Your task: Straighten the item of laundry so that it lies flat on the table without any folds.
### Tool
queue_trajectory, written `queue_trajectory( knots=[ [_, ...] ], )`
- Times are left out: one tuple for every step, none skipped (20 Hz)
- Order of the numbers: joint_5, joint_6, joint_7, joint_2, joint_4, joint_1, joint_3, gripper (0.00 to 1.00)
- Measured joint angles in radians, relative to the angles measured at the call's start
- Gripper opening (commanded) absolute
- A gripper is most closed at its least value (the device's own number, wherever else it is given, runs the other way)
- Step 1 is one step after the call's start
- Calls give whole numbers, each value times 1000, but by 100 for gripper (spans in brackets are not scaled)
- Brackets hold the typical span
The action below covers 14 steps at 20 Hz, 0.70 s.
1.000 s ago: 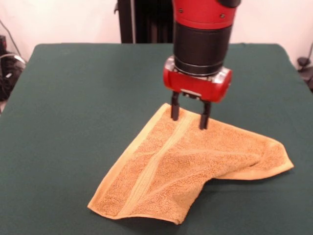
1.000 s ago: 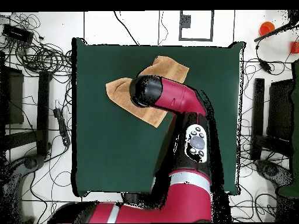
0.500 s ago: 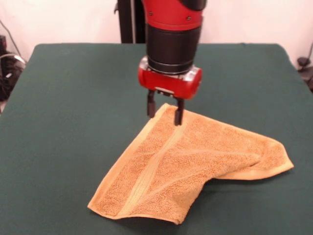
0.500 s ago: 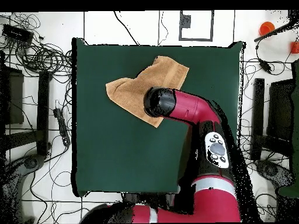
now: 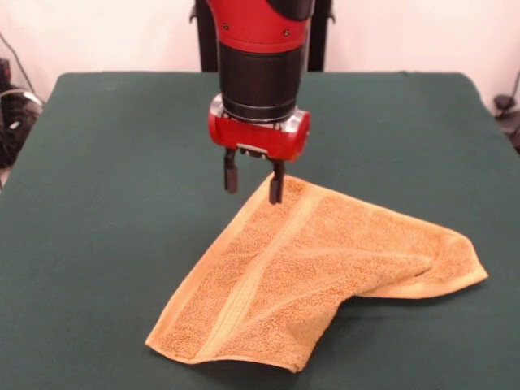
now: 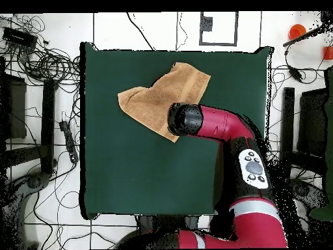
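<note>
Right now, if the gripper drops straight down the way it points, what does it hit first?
Probably the towel's far corner: the gripper hangs open astride it, one finger over cloth, the other over bare table. Depth is uncertain.

Arm (image 6: 224,127): showing glossy red shells joined by black cylindrical segments.
Wrist block: wearing a rounded red housing.
Gripper (image 5: 253,180): carrying two thin black fingers.
Control pad (image 6: 252,168): showing grey buttons.
</note>
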Motion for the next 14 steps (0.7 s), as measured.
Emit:
queue_trajectory(
  knots=[
    [-6, 0, 0, 0, 0, -2, 7, 100],
    [-11, 0, 0, 0, 0, -4, 14, 100],
    [-17, 0, 0, 1, 0, -4, 20, 100],
    [-20, 0, 0, 1, 0, -4, 24, 100],
    [-24, 0, 0, 1, 0, -4, 29, 100],
    [-28, 0, 0, 1, 0, -4, 34, 100],
    [-38, 0, 0, 1, 0, -4, 41, 100],
    [-42, 0, 0, 1, 0, -4, 44, 100],
    [-47, 1, 0, 1, 0, -4, 47, 100],
    [-55, 4, 0, 1, -1, -4, 52, 100],
    [-62, 7, 0, 1, -1, -4, 61, 100],
    [-70, 10, 0, 1, -1, -5, 70, 100],
    [-77, 13, 0, 1, -1, -5, 77, 100],
    [-84, 16, 0, 1, -1, -5, 83, 100]
  ],
)
